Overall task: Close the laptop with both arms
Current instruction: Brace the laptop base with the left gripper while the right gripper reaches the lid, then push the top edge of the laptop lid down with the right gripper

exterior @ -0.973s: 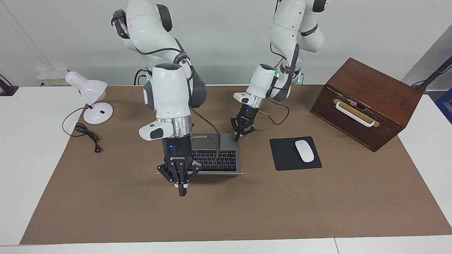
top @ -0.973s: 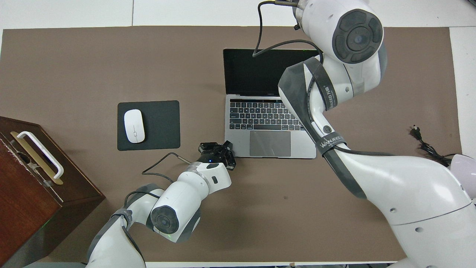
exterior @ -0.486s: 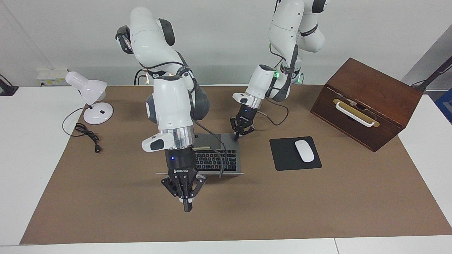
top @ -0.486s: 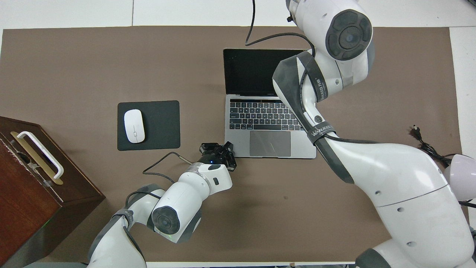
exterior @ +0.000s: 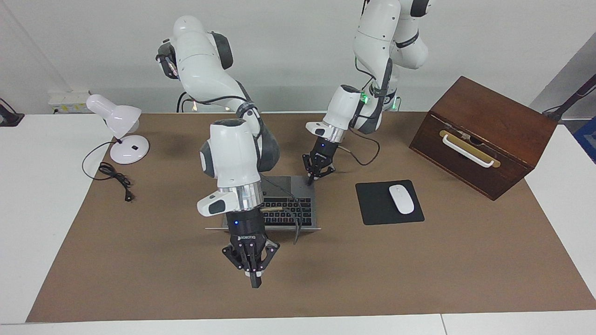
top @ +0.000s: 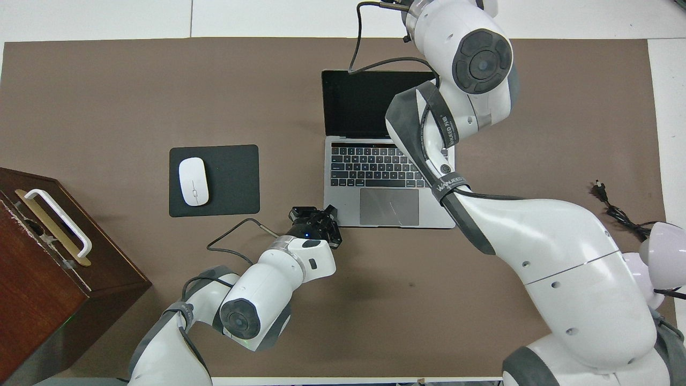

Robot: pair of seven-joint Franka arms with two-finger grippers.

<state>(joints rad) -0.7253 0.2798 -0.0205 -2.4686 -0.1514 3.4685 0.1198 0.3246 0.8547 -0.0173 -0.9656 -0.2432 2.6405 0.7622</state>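
Laptop (top: pixel 388 177) lies open mid-worktop (exterior: pixel 139 279), screen up. Right gripper (exterior: pixel 251 272) hangs past the lid's top edge, jaws pinched together, holding nothing. Left gripper (exterior: pixel 318 173) sits at the base's robot-side corner, jaws seemingly narrow, though contact is hard to judge.

laptop (exterior: pixel 305 204) 1 | arms (exterior: pixel 233 153) 2 | mouse (exterior: pixel 401 198) 1 | mouse pad (exterior: pixel 372 204) 1 | lamp (exterior: pixel 118 128) 1 | wooden box (exterior: pixel 484 135) 1
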